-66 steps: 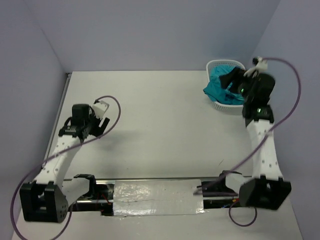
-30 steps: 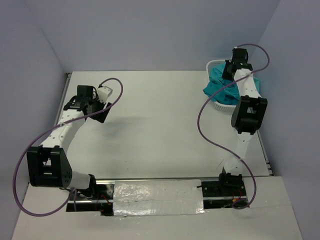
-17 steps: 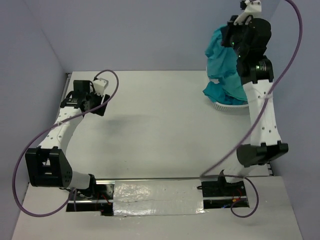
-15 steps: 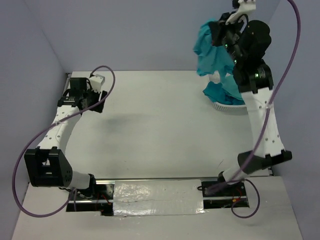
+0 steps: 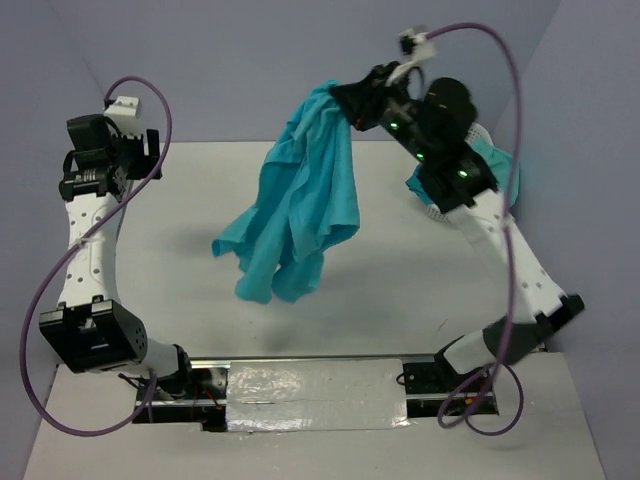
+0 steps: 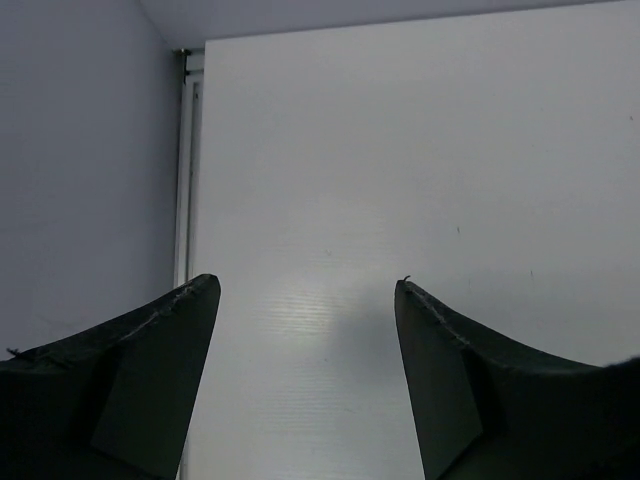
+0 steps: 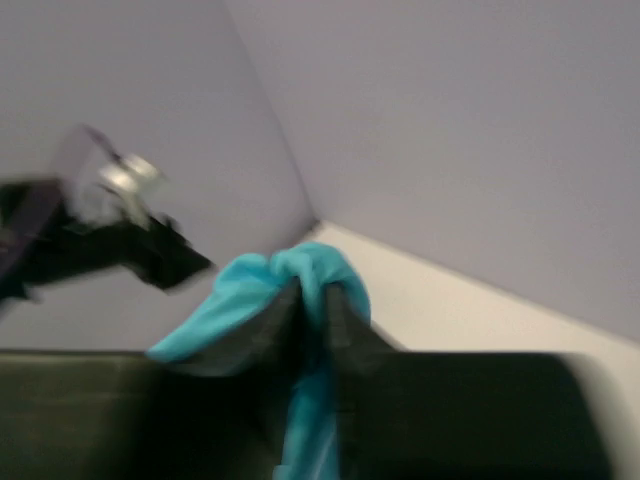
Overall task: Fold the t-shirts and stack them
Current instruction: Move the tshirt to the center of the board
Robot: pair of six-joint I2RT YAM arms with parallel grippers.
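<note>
Your right gripper clamps a teal t-shirt, which dangles high above the table. From the left wrist, you see the left gripper spread wide over the table. From the right wrist, the shirt bunches between blurred fingers.

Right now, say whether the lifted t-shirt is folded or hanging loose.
Hanging loose, unfolded: the t-shirt dangles bunched from the right end effector.

Matt cloth, matt counter, shiny strip.
T-shirt: soft teal cloth, matt, creased. Counter: white, smooth, matt, faint ribbing. Left claw fingers: dark, matt, plastic-looking, rough-edged. Near-edge strip: glossy, crinkled.
</note>
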